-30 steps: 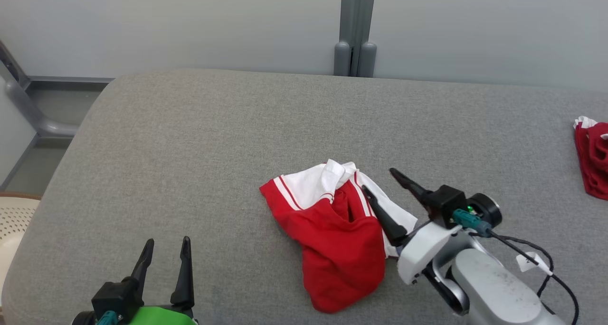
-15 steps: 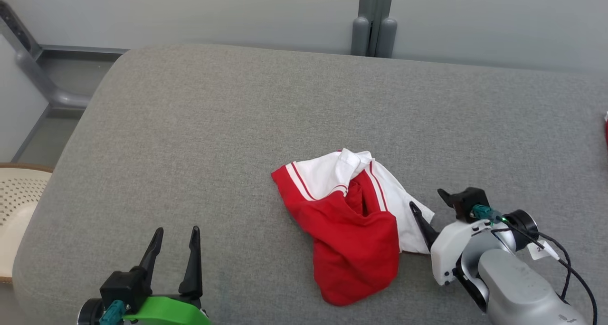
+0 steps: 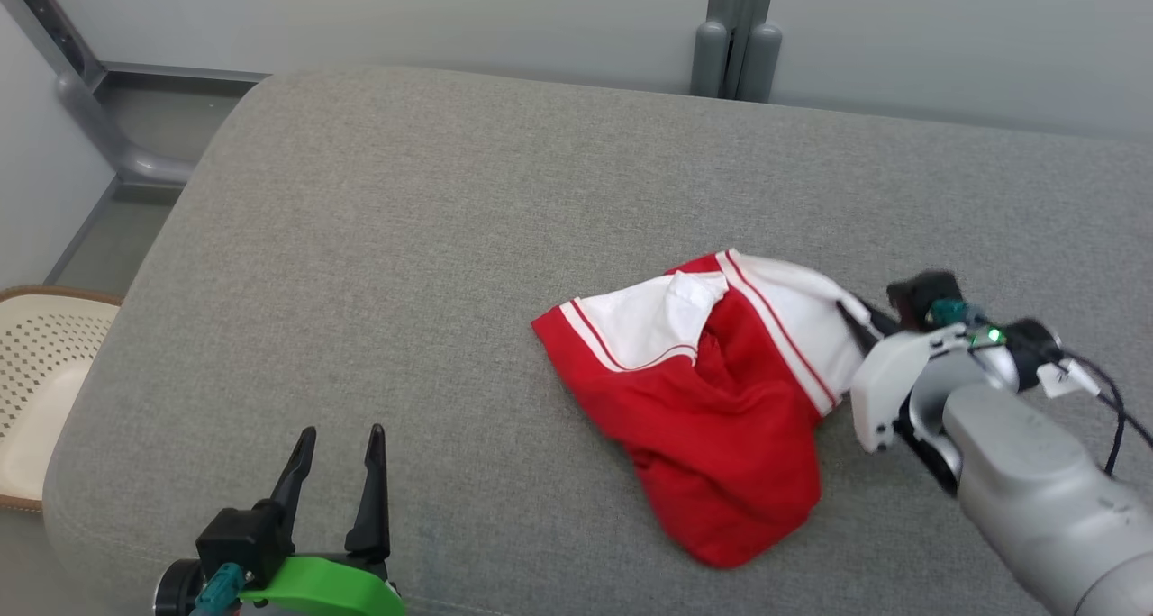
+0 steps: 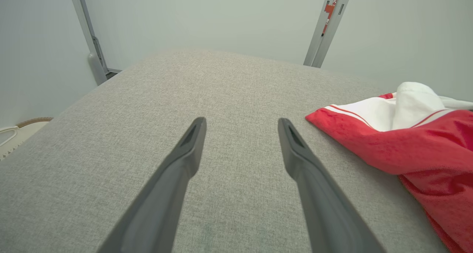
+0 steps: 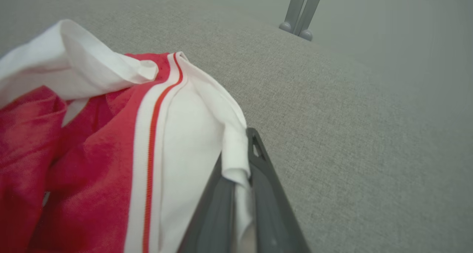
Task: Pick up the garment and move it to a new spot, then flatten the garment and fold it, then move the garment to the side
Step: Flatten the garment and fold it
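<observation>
One thin fold of white hem is all the right fingers [image 5: 255, 160] have. They are closed on the garment [image 3: 712, 400] at its very edge, and the cloth bunches just at their tips. The rest of the red and white garment lies crumpled on the grey worktop [image 3: 450, 238], trailing away from those fingers toward the left fingers [image 4: 295, 153]. These stand wide open and hold nothing, with the garment's red corner near them but apart.

To my eye the risk is a slip. With so little cloth in the pinch, the hem could pull free once the weight of the garment comes onto it in a lift. A low carry could also drag the red bulk across the worktop, so it lands more tangled and is harder to flatten.

A second ago the right fingers were spread open at the right edge of the garment. Now they are shut on its white edge, and the white band is drawn out taut toward them. The head camera has swung as well, so the whole scene sits differently in its picture. The left fingers are open as before.
</observation>
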Motion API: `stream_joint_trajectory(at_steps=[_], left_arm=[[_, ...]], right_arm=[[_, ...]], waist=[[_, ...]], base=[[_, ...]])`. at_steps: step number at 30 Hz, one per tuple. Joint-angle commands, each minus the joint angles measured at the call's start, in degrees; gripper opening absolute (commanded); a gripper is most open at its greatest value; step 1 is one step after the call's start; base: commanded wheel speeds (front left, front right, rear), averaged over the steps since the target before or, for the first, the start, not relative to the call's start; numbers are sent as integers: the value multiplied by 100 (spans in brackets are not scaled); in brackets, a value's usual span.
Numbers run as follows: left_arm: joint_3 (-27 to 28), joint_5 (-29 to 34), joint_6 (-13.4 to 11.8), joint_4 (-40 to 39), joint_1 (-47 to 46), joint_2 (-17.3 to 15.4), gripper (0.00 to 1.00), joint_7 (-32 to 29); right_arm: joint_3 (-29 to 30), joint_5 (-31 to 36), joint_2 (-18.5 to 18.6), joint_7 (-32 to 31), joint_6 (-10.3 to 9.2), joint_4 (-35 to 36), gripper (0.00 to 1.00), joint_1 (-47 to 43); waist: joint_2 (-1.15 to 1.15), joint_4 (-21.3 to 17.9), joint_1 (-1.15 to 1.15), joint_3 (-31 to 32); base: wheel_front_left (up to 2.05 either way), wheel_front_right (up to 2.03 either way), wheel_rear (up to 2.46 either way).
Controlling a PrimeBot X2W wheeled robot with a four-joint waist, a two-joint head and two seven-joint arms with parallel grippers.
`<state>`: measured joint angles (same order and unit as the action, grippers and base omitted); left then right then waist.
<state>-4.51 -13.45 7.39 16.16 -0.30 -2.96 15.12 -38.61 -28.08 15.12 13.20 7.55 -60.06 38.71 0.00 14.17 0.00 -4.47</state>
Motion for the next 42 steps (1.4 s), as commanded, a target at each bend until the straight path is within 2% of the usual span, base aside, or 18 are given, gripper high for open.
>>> stream_joint_trajectory(at_steps=[1, 4, 8, 9, 10, 16, 22, 25, 35, 37, 38, 42], left_arm=[[-53, -11, 18, 16, -136, 1, 100, 1], [-162, -41, 18, 30, -183, 1, 100, 1], [-236, -136, 18, 43, -180, 1, 100, 1], [-253, -156, 18, 47, -172, 1, 100, 1], [-269, -168, 18, 50, -164, 2, 100, 1], [-236, -219, 1, 50, -70, 2, 100, 1], [-216, -204, -9, 30, -85, 3, 100, 1], [-252, -219, -6, 26, -133, 3, 100, 1], [-443, -277, 1, 57, -250, 2, 100, 1], [-451, -293, -11, 65, -259, 2, 100, 1], [-456, -282, -15, 65, -255, 2, 100, 1], [-404, -264, -38, 82, -154, 2, 100, 1]], right_arm=[[-30, 12, 100, 56, -11, 4, 0, 363], [-55, 75, 213, 111, -11, -6, 0, 1042], [13, 162, 139, 165, -11, -263, 0, 1823], [-6, 192, 101, 169, -11, -382, 38, 1895], [-39, 213, 63, 152, -11, -485, 100, 1935], [-192, 264, -50, 198, -11, -706, 100, 1833], [-237, 23, -124, 198, -10, -220, 100, 1326], [-483, -144, -204, 198, -10, -146, 100, 1044], [-993, -910, -396, -279, -10, -384, 100, 886], [-1083, -1049, -467, -359, -9, -363, 43, 815], [-1118, -1131, -473, -301, -9, -318, 0, 821], [-1344, -1286, -464, -203, -9, -271, 0, 696]], waist=[[0, 71, 0, -22], [0, 221, 0, -28], [0, 446, 0, -42], [0, 485, 0, -40], [0, 510, 0, -36], [0, 493, 0, 15], [0, 332, 0, 17], [0, 312, 0, -10], [0, 551, 0, -186], [0, 591, 0, -189], [0, 605, 0, -184], [0, 563, 0, -109]], base=[[0, 0, 0], [0, 0, 0], [0, 0, 0], [0, 0, 0], [0, 0, 0], [0, 0, 0], [0, 0, 0], [0, 0, 0], [0, 0, 0], [0, 0, 0], [0, 0, 0], [0, 0, 0]])
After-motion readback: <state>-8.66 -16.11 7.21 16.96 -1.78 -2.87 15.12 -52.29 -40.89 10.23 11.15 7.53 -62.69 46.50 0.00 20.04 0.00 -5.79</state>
